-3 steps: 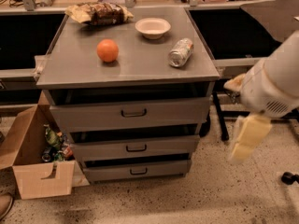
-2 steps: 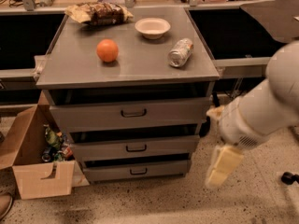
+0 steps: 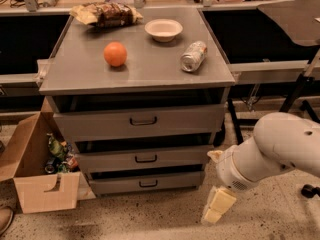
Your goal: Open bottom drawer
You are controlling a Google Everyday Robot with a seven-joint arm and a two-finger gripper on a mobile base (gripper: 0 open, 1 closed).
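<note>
Approach: the cream gripper [image 3: 218,206] hangs low, right of the unopened grey metal bottom drawer [image 3: 112,185].
Next it must reach left to the small dark pull handle [image 3: 148,184]; its grip is fully open.

The cream end effector [image 3: 216,207] hangs low, right of the grey metal bottom drawer [image 3: 145,183]; a brown cardboard box [image 3: 45,191] sits left of it.

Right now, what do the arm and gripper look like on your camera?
The arm is a fat, smooth white tube with a few small dark dots and a rounded wrist. The gripper, low near the floor right of the bottom drawer, is pale cream and blocky. No cables show.
</note>
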